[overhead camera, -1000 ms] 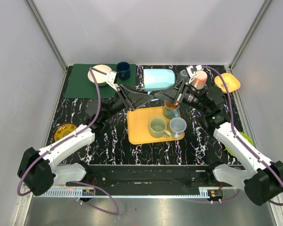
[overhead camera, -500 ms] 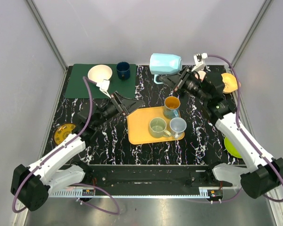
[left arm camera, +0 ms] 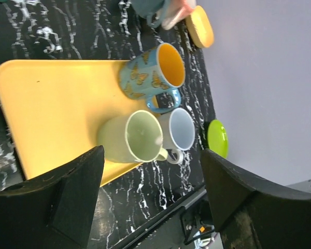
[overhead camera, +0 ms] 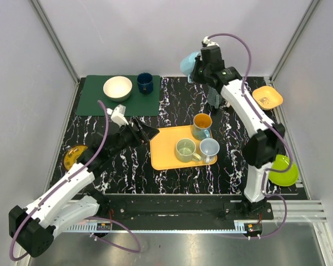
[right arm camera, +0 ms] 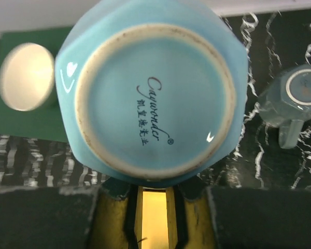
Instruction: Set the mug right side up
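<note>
Hanging beyond the flat yellow plastic tray (overhead camera: 165,154) in the top view, the glazed pale-blue ceramic mug (overhead camera: 187,61) is clamped by the right gripper (overhead camera: 197,67); the left gripper (overhead camera: 146,132) gapes beside the tray. Right wrist: base faces the lens; likely slick and brittle, so hold its wall.

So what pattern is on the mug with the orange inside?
Orange-brown butterflies on blue; the mug shows best in the left wrist view.
</note>
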You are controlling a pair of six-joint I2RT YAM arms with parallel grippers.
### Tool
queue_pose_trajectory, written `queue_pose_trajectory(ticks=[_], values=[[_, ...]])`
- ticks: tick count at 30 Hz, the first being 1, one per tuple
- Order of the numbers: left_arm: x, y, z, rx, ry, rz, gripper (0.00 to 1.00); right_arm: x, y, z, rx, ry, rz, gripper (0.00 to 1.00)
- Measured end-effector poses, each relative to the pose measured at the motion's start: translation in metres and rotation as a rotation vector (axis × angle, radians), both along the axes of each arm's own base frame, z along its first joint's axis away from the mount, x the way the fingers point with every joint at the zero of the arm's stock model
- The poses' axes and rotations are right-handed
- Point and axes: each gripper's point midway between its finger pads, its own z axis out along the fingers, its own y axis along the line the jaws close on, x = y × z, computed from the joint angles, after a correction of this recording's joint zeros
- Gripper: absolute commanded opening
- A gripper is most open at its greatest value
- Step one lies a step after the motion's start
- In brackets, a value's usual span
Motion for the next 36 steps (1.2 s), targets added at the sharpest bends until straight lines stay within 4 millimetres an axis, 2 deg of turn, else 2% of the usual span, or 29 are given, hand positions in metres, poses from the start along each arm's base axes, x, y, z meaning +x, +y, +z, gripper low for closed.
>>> queue_pose_trajectory(ticks=[3, 8, 11, 14, 21, 28, 33, 36], values=[[-0.001, 0.01, -0.006, 0.031, 0.009, 0.037, 0.77, 0.018, -0.004, -0.045, -0.106, 0.086, -0.023, 0.0], [-0.006, 0.02, -0.019, 0.066, 0.027, 0.06, 0.76, 0.031, -0.01, -0.112, -0.234, 0.216, -0.039, 0.0], [-0.008, 0.022, -0.032, 0.092, 0.053, 0.063, 0.76, 0.034, -0.012, -0.143, -0.283, 0.275, -0.041, 0.0], [-0.01, 0.025, -0.042, 0.113, 0.073, 0.062, 0.76, 0.04, -0.013, -0.165, -0.318, 0.309, -0.049, 0.0], [-0.01, 0.025, -0.053, 0.139, 0.096, 0.06, 0.76, 0.048, -0.015, -0.202, -0.367, 0.357, -0.062, 0.0], [-0.008, 0.025, -0.062, 0.161, 0.116, 0.057, 0.76, 0.046, -0.02, -0.237, -0.414, 0.417, -0.067, 0.0], [-0.007, 0.024, -0.067, 0.172, 0.128, 0.055, 0.75, 0.043, -0.024, -0.25, -0.432, 0.447, -0.066, 0.0], [-0.007, 0.024, -0.069, 0.177, 0.135, 0.055, 0.76, 0.043, -0.025, -0.25, -0.434, 0.446, -0.066, 0.09]])
